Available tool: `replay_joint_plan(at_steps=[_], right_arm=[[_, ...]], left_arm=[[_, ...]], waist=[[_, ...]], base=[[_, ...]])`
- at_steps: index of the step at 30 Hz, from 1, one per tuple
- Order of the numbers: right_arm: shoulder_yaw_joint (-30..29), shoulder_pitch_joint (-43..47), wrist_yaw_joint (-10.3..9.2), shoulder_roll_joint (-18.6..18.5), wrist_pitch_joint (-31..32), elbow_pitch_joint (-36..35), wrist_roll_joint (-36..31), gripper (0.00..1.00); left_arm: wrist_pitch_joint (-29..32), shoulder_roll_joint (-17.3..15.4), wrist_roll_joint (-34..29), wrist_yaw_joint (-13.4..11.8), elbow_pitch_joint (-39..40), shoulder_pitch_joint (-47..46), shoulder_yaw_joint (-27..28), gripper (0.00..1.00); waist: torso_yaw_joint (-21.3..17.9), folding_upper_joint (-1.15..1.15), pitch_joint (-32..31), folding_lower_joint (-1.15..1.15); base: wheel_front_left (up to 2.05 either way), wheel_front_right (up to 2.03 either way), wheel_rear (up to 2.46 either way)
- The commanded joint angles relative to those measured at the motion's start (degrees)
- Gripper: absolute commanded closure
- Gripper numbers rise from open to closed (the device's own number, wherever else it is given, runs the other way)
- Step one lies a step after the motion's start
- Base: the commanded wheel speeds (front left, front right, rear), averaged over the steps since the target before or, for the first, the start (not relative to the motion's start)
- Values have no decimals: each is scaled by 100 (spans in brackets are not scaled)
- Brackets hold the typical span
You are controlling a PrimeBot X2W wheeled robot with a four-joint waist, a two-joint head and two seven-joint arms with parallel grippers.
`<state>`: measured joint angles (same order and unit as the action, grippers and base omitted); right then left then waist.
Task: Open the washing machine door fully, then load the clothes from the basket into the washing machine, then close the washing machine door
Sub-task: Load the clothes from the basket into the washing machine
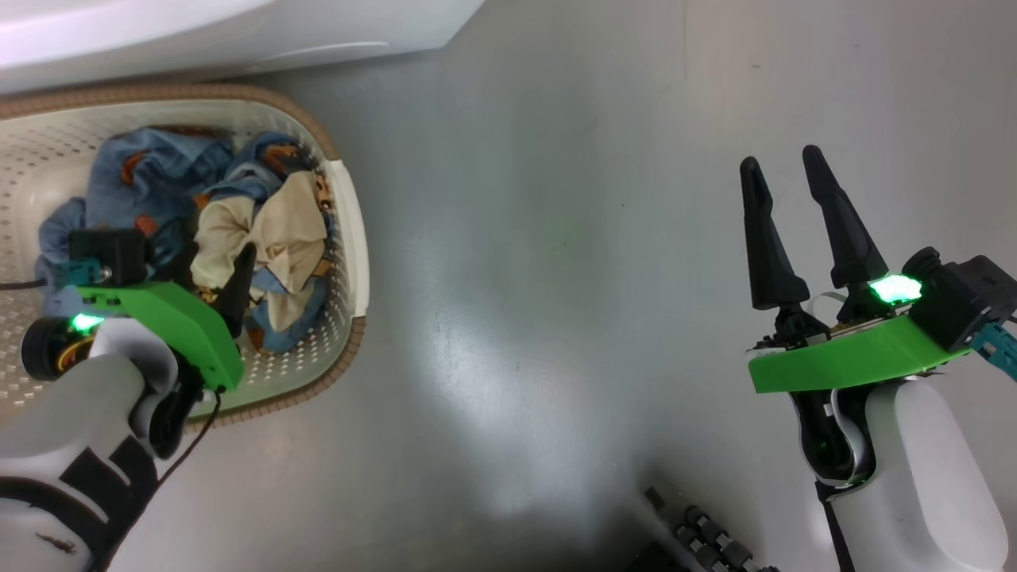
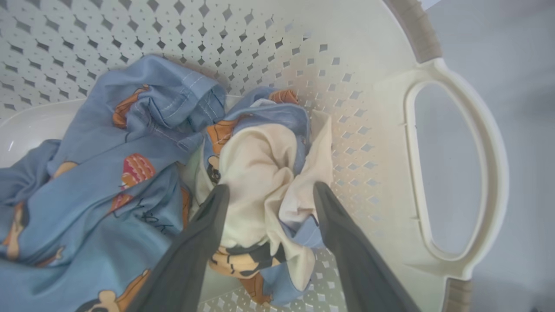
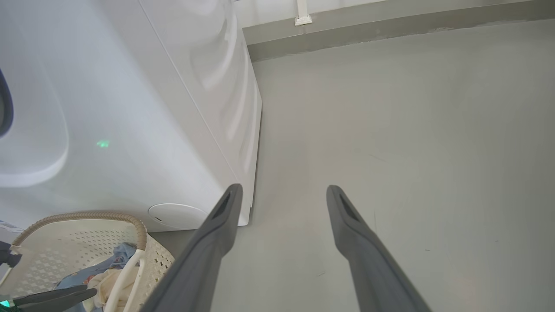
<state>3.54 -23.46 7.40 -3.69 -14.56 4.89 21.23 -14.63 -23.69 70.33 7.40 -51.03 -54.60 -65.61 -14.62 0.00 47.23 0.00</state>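
Down in the basket my left pincer is spread wide around the cream garment, right pincer gaping too.

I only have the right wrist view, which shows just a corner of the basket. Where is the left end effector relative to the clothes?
Observer: The left end effector is down inside the basket, one finger on each side of the cream garment.
Operator: Has it closed on it yet?
Observer: No. The jaws stand wide open, with cream cloth bulging up between them.
Operator: Where's the other garment?
Observer: The light blue garment lies crumpled beside the cream one, farther from the handle.
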Motion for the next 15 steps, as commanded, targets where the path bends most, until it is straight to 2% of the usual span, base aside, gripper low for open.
replay_joint_plan(at_steps=[1,7,15], right_arm=[[147,131,9,16,-44,-146,-67,0],[174,156,9,29,-44,-197,-74,0],[215,153,9,43,-44,-254,-76,0]], left_arm=[[23,-226,173,9,29,-64,-8,0],[112,-372,538,9,294,-210,-371,0],[150,-405,727,9,386,-329,-616,0]], waist=[[-38,0,47,0],[-74,0,125,0],[-119,0,190,0]], base=[[0,0,0],[0,0,0],[0,0,0]])
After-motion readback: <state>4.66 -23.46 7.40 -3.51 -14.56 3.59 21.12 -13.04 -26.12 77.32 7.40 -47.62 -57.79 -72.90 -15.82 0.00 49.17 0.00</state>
